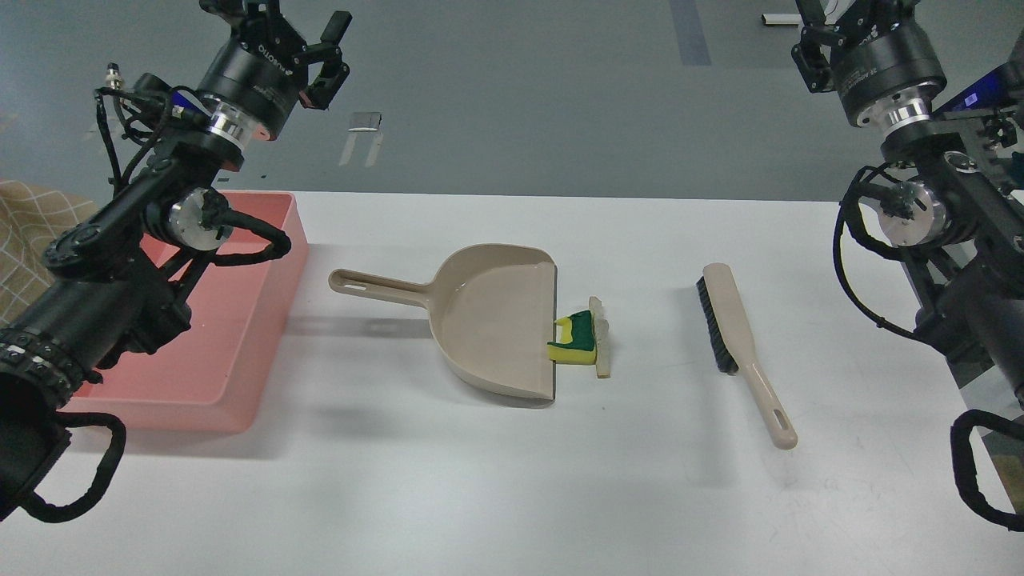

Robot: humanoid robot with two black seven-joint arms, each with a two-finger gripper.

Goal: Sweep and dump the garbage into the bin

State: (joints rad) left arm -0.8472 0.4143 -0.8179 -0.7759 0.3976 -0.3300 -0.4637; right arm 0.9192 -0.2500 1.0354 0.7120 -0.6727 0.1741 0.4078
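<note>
- Garbage: sponge chunk (578, 340) and beige slice (602, 346), touching dustpan (488, 320) lip.
- Brush (740, 352) lies right of garbage, handle toward me; right arm nearer.
- Left gripper (316, 56) fingers spread, empty; right gripper (832, 24) cropped, state unclear.
- Bin (264, 320) far left.

One white counter (480, 496) carries everything. On it sits one pink bin (232, 352), shallow and rectangular. There is one beige dustpan (488, 320) and one beige brush (740, 352) with a single row of black bristles. The garbage comes to two pieces: one yellow sponge chunk (578, 342) with a dark green layer, and one pale flat slice (602, 346). That makes five loose things in all on the counter. Two black arms enter the view, one from each side, so there are two grippers: one left gripper (300, 40) and one right gripper (832, 24).
</note>
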